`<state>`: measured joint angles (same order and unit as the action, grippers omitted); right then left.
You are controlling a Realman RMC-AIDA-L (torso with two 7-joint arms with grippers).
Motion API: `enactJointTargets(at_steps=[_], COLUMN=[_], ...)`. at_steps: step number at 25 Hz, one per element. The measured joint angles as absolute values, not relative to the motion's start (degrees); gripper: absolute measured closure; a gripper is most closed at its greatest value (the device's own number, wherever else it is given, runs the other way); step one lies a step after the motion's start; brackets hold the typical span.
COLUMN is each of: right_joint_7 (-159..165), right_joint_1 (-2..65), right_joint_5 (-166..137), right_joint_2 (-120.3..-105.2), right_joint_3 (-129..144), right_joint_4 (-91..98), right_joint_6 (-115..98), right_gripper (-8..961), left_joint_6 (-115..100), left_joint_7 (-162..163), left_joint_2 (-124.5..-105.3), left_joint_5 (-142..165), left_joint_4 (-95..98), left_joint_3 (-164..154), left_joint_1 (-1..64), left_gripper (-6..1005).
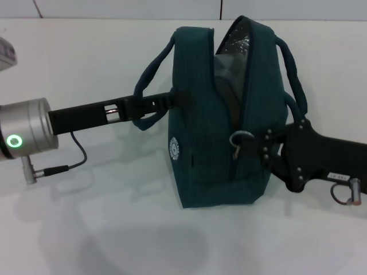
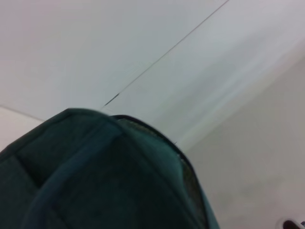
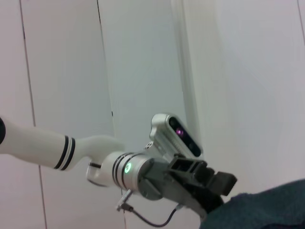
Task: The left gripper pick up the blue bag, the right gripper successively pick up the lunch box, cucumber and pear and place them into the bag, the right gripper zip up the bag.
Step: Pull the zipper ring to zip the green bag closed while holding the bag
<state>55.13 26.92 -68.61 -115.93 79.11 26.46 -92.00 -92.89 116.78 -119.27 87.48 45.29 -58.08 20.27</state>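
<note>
The blue bag (image 1: 221, 126) stands upright on the white table (image 1: 114, 240), with its top gaping and silver lining showing. From the left, my left gripper (image 1: 179, 98) is opening at the bag's side by the near handle (image 1: 150, 74). My right gripper (image 1: 256, 144) comes in from the right and is shut at the metal ring zipper pull (image 1: 239, 138) on the bag's front seam. Bag fabric (image 2: 95, 181) fills the low part of the left wrist view. In the right wrist view the left gripper (image 3: 217, 183) meets the bag (image 3: 267, 210). The lunch box, cucumber and pear are out of view.
The left arm's grey wrist camera shows at the far left edge of the head view. A thin cable (image 1: 63, 167) hangs under the left arm's silver segment (image 1: 26, 134). A pale wall (image 1: 172, 8) stands behind the table.
</note>
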Motion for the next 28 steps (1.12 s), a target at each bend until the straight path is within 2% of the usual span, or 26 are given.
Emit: enactJointTargets(at_steps=[11, 21, 28], right_joint_7=[55.63, 57.96, 58.04], right_joint_1=[29.33, 35.80, 37.20], right_joint_5=[-64.22, -63.41, -63.20], right_joint_2=[-115.99, -115.93, -116.15], right_joint_3=[79.14, 79.36, 81.02], right_joint_4=[28.91, 29.02, 29.46], right_joint_6=[-89.71, -84.51, -84.54], right_gripper=[945, 945, 944], left_joint_6=[-96.22, -97.65, -97.65], left_joint_7=[112.94, 108.52, 108.47], left_joint_2=[-119.30, -119.18, -117.35], left_joint_5=[86.80, 86.65, 88.00], left_joint_4=[45.00, 45.00, 45.00], left_joint_3=[-52.16, -48.39, -47.55], left_joint_1=[19.36, 17.46, 17.45], left_gripper=[375, 376, 377])
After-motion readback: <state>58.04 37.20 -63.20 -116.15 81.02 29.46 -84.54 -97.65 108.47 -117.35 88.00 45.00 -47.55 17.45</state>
